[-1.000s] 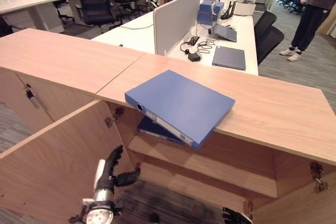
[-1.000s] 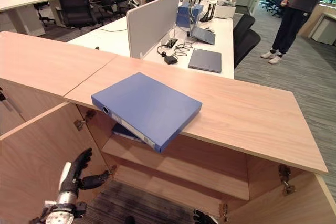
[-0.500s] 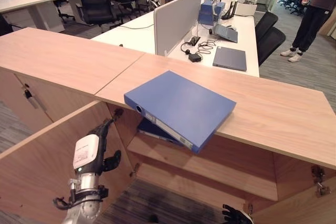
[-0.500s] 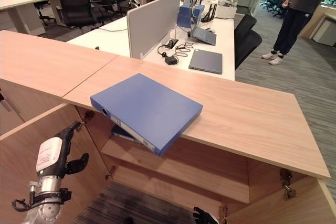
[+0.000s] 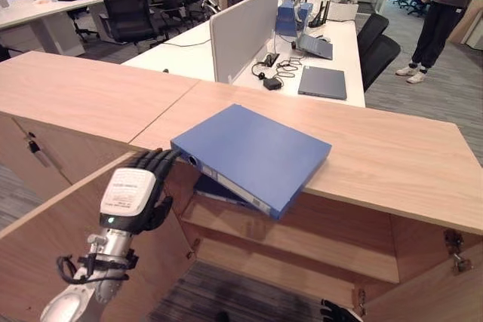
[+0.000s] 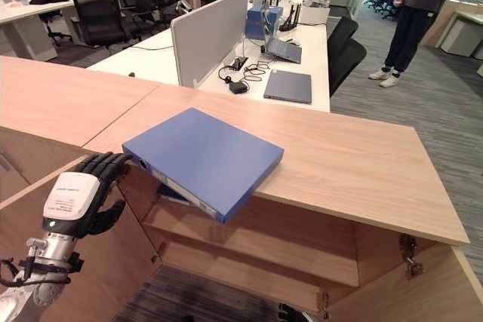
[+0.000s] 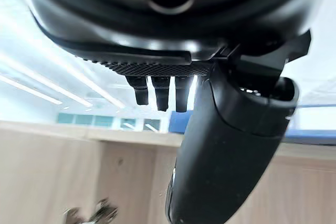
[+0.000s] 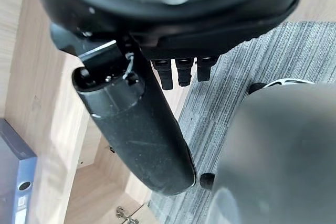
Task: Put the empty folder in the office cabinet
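A blue folder (image 5: 253,152) lies flat on the wooden cabinet top (image 5: 392,160), with its spine and near corner hanging out over the front edge. My left hand (image 5: 128,194) is raised beside the folder's left corner. Its fingers (image 5: 155,160) are loosely bent toward the spine end and hold nothing. In the left wrist view the fingers (image 7: 157,90) and thumb (image 7: 226,150) stand apart. My right hand (image 5: 336,311) hangs well above the floor in front of the cabinet, its fingers (image 8: 181,72) straight and empty. A second blue folder (image 5: 219,190) lies on the upper shelf inside.
Both cabinet doors stand open: the left door (image 5: 53,254) beside my left arm, the right door (image 5: 441,292) at the lower right. Behind the cabinet are a desk with a closed laptop (image 5: 322,82) and a grey divider (image 5: 241,32). A person (image 5: 445,5) stands far right.
My left hand has risen from low in front of the open left door to the folder's left corner. The folder has not moved. The right hand stays still.
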Robot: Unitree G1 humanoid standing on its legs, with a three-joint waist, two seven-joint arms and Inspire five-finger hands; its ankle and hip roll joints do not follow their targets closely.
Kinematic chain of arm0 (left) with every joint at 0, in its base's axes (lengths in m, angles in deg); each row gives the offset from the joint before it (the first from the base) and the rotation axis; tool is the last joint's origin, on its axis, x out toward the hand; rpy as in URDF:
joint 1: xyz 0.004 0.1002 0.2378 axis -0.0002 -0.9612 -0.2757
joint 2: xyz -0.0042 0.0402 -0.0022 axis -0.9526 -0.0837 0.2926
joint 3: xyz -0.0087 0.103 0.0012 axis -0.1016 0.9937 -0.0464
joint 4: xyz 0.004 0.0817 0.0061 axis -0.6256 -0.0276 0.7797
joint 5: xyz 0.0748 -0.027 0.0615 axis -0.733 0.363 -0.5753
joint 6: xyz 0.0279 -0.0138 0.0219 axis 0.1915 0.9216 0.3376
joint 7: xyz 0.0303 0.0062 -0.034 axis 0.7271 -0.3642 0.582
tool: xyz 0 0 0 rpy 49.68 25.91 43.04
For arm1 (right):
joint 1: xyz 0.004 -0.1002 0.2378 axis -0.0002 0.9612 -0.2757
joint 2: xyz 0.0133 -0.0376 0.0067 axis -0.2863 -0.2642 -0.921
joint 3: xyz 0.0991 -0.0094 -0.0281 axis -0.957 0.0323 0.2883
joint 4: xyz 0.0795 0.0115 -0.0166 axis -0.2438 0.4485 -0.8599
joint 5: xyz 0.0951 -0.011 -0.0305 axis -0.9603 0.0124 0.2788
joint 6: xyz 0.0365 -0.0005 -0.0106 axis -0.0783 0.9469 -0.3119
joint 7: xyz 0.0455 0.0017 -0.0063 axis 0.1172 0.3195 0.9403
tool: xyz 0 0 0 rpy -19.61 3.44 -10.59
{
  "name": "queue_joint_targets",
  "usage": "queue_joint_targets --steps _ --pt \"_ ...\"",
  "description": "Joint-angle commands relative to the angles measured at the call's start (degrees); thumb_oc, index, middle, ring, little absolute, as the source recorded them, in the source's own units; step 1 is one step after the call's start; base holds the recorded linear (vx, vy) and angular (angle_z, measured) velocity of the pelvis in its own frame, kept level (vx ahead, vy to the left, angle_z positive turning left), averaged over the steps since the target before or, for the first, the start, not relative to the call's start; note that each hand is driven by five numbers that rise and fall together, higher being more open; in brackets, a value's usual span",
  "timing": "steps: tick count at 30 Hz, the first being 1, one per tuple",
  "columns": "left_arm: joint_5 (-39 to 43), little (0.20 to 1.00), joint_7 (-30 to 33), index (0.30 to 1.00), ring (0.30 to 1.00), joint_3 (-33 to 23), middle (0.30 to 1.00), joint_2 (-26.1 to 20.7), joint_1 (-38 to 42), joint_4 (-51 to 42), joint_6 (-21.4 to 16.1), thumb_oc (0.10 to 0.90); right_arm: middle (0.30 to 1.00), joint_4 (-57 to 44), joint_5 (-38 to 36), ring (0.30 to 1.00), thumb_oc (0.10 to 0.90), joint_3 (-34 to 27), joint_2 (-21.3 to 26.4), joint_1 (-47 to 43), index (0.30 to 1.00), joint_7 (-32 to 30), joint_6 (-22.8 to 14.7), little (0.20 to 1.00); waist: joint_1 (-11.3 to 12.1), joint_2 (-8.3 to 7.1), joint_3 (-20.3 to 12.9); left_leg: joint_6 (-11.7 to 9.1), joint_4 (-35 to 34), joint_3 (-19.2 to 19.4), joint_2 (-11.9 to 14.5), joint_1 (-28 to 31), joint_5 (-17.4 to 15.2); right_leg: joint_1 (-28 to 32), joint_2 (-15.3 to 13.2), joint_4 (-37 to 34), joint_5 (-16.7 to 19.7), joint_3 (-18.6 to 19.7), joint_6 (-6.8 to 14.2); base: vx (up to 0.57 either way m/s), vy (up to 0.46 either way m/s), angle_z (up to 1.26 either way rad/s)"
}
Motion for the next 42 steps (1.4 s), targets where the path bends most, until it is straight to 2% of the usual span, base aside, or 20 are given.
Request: queue_joint_targets --steps 1,13,24,33,42 --pt "0.32 0.900 4.82 0.900 0.900 -0.93 0.900 -3.03 9.26 -4.51 -1.49 0.800 0.900 0.15 -2.34 0.900 0.800 -0.17 1.20 -6.37 0.900 -0.42 -3.87 0.900 -0.79 -0.03 1.20 -2.39 -0.02 1.30 -0.70 5.76 -6.74 -0.84 1.26 2.24 -4.37 0.49 1.18 0.01 0.017 -0.03" --pt "1.39 0.900 4.51 0.900 0.900 -1.14 0.900 -3.88 11.40 -7.08 -2.74 0.800 0.900 2.76 -1.57 0.900 0.800 0.04 0.29 -6.05 0.900 -0.88 -3.86 0.900 -1.82 0.46 0.74 -2.30 -0.02 1.77 -0.83 6.08 -6.97 -0.88 1.12 2.15 -4.33 1.07 1.19 0.00 0.000 0.00" --pt "2.63 0.900 2.36 0.900 0.900 3.42 0.900 -5.16 14.35 -6.38 -4.30 0.800 0.900 3.49 -2.53 0.900 0.800 -1.05 0.18 -6.47 0.900 -1.63 -3.91 0.900 -3.34 1.17 0.58 -2.14 -0.02 2.54 -1.07 6.65 -7.32 -0.75 0.85 1.99 -4.09 1.78 1.36 0.00 0.004 -0.05" --pt "1.67 0.900 -0.15 0.900 0.900 7.49 0.900 -8.48 17.82 -5.73 -5.25 0.800 0.900 3.30 -3.04 0.900 0.800 -1.20 0.37 -6.27 0.900 -1.65 -4.09 0.900 -4.55 1.58 0.51 -1.98 -0.02 3.24 -1.09 7.10 -7.44 -0.94 0.80 2.27 -4.08 2.49 1.46 0.00 0.002 -0.01" --pt "2.62 0.900 -1.70 0.900 0.900 9.69 0.900 -8.17 18.24 -5.58 -6.47 0.800 0.900 2.94 -3.69 0.900 0.800 -1.57 0.50 -6.34 0.900 -1.86 -4.12 0.900 -4.92 1.64 0.59 -1.98 -0.02 3.61 -1.15 7.29 -7.54 -1.04 0.74 1.95 -3.74 2.89 1.53 0.00 0.001 -0.04"
